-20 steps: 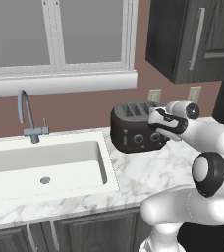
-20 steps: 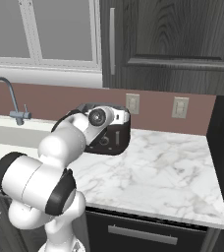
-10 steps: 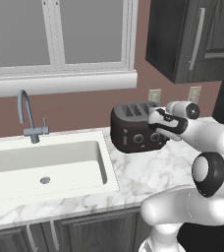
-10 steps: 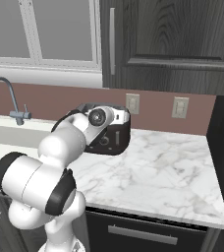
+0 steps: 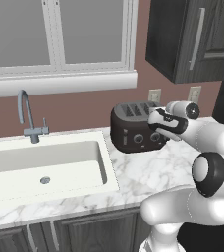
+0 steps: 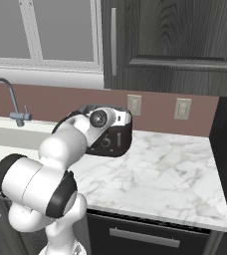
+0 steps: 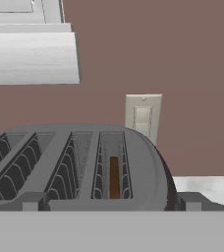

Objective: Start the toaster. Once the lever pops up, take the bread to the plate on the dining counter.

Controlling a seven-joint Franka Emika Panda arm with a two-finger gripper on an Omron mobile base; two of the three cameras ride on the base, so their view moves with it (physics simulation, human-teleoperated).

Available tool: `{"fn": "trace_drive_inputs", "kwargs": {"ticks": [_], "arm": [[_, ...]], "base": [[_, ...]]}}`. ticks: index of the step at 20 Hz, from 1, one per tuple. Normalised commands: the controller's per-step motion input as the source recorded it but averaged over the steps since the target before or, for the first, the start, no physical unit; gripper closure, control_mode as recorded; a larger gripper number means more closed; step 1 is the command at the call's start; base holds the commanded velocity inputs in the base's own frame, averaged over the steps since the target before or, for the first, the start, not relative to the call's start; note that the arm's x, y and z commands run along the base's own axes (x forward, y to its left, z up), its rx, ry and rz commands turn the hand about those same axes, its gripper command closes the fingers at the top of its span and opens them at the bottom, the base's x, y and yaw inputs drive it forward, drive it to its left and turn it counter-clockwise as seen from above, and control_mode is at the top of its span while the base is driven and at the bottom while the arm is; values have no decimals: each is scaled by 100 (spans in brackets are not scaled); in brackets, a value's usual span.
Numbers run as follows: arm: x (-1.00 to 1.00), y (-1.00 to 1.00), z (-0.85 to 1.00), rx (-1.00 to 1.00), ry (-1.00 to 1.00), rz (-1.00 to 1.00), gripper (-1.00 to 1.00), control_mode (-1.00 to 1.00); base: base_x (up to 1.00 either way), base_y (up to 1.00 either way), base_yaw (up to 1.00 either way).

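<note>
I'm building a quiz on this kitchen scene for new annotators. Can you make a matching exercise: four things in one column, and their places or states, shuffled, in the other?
Things:
1. toaster
2. bread
3. faucet
4. end effector

Places or states:
A. stands behind the sink
B. sits in a toaster slot
C. open, at the toaster
D. stands on the marble worktop, below a wall outlet

Pairs: 1-D, 2-B, 3-A, 4-C
</note>
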Motion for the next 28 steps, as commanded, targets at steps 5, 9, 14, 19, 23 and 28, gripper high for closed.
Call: {"fn": "trace_drive_inputs", "kwargs": {"ticks": [5, 9, 14, 19, 23, 28], "arm": [[0, 0, 0, 0, 0, 0, -100, -100], [0, 0, 0, 0, 0, 0, -100, -100], [0, 0, 0, 0, 0, 0, -100, -100], [0, 0, 0, 0, 0, 0, -100, -100], [0, 0, 0, 0, 0, 0, -100, -100], [0, 0, 0, 0, 0, 0, -100, -100]], "base": [[0, 0, 0], [0, 0, 0], [0, 0, 0], [0, 0, 0], [0, 0, 0], [0, 0, 0]]}}
